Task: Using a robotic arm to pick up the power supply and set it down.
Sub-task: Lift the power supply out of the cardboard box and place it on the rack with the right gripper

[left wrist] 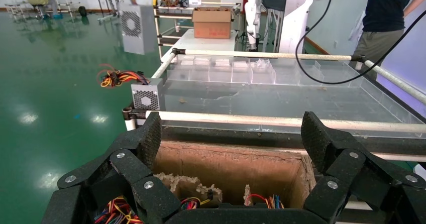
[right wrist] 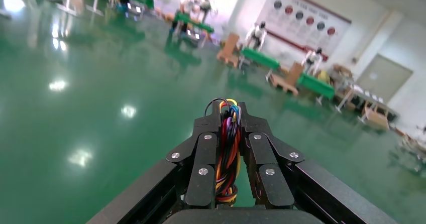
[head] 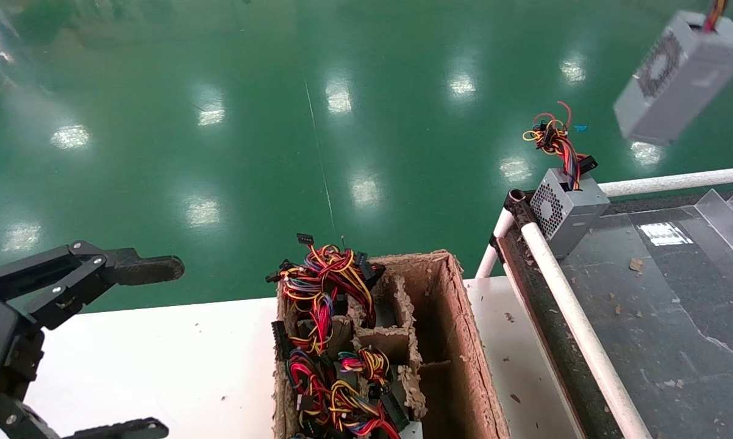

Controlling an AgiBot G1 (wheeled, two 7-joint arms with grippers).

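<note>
Jaws of the right gripper [right wrist: 230, 128] are pinched shut on the coloured wire bundle [right wrist: 228, 153] of the power supply [head: 682, 76], which hangs tilted in the air at far right, above the green floor [head: 250, 122]. Below it, a second grey box [head: 566, 209] stands on the black belt's [head: 659, 305] far left corner. Near left, the left gripper [head: 141, 344] hovers wide open and empty beside the cardboard crate [head: 464, 341].

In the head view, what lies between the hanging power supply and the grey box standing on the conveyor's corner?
Nothing solid: only green floor shows between the hanging power supply and the standing grey box, apart from the box's own wires.
</note>
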